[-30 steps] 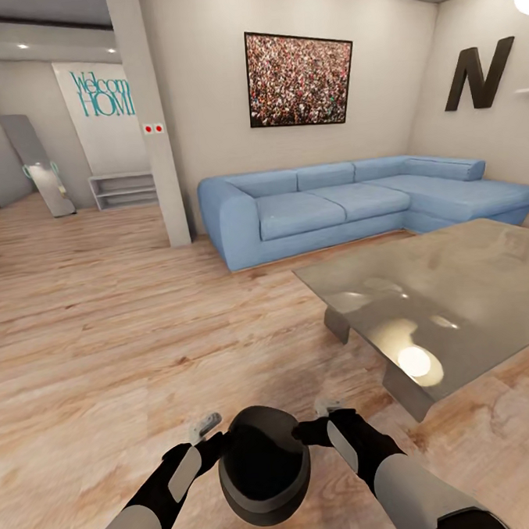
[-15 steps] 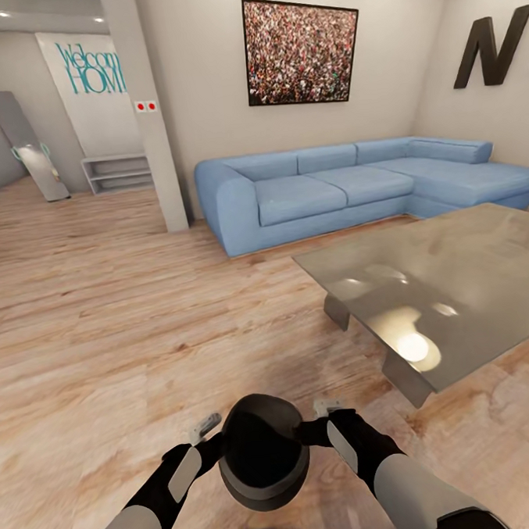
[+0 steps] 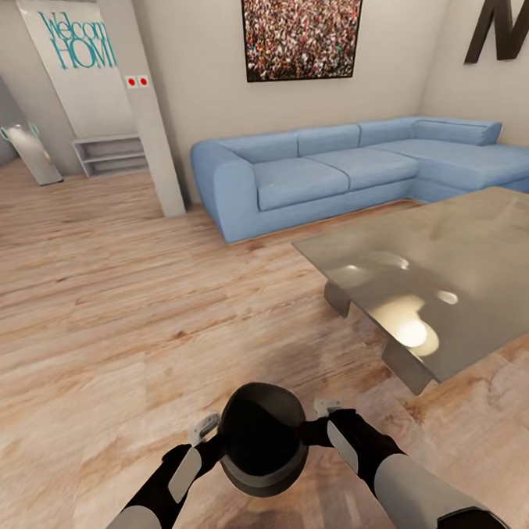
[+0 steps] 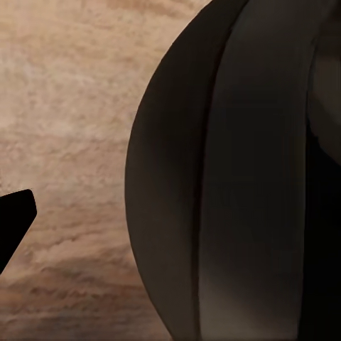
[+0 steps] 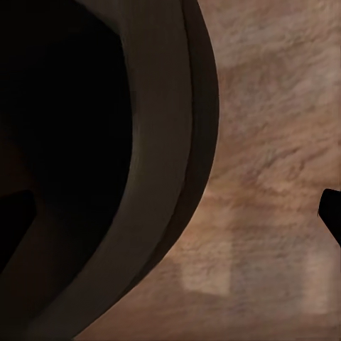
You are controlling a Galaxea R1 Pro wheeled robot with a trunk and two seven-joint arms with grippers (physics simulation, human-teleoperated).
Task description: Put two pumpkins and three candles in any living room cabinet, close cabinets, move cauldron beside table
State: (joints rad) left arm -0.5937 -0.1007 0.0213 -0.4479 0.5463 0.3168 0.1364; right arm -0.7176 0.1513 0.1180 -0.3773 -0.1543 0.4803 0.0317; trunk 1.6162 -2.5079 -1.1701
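The cauldron [image 3: 262,438] hangs above the floor [image 3: 103,306] between the left pincer [image 3: 206,429] and right pincer [image 3: 319,418], each at its rim; whether either is clamped on it cannot be told. Risk: an uneven two-sided hold could let it tip or drop. The low table [image 3: 453,276] stands ahead to the right, its near corner the obstruction, the blue sofa [image 3: 306,180] beyond.

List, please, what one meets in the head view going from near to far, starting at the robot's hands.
cauldron → low grey table → blue sofa → framed picture on the wall
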